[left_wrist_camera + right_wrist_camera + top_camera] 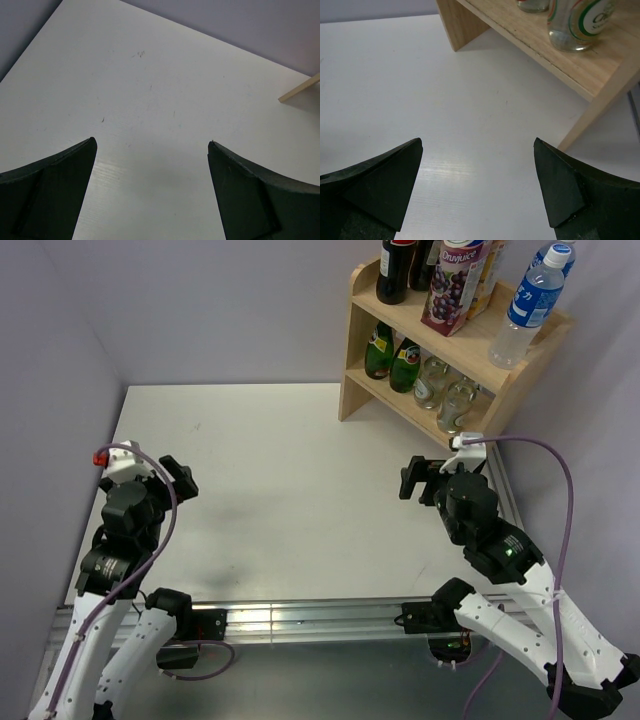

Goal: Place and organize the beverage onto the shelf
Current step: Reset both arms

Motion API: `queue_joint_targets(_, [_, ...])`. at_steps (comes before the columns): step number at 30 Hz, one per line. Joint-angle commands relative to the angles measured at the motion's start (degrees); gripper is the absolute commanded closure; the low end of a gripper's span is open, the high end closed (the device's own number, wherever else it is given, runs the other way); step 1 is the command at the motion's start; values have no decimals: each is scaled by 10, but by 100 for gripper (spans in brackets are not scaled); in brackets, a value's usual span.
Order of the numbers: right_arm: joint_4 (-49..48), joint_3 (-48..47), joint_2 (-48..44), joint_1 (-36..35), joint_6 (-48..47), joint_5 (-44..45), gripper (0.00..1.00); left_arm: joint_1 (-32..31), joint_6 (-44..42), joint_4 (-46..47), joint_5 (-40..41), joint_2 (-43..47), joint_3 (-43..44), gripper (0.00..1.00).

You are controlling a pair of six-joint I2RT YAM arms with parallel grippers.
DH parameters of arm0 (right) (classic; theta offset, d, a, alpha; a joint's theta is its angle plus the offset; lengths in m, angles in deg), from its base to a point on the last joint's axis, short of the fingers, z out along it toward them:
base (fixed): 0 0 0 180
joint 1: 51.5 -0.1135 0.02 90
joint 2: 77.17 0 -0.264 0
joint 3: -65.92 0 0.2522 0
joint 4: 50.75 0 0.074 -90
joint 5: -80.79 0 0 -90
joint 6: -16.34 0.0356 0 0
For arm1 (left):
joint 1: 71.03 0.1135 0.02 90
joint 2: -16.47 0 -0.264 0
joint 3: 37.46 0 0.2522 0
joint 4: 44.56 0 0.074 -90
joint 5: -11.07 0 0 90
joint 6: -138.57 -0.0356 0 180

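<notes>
The wooden shelf [358, 340] stands at the table's far right corner. Its top tier holds two dark cola bottles [397, 270], juice cartons [455, 282] and a blue-labelled water bottle [527, 308]. Its lower tier holds two green glass bottles [392, 353] and clear bottles [446, 390]. A clear bottle [576, 22] on the lower board [560, 55] shows in the right wrist view. My left gripper [182, 478] is open and empty at the near left. My right gripper [412, 478] is open and empty, near the shelf's front.
The white table [290, 490] is bounded by grey walls at left and back. A metal rail [310, 620] runs along the near edge. A corner of the shelf [299, 89] shows at the right of the left wrist view.
</notes>
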Motion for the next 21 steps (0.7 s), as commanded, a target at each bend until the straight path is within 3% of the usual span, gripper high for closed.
queue_joint_targets(1, [59,-30,-9,-2,14,26,1,3,4,28,7,30,-13,1])
queue_joint_targets(21, [-2,4,-14,-1,0,31,1,3,-3,46,-26,37,-24,1])
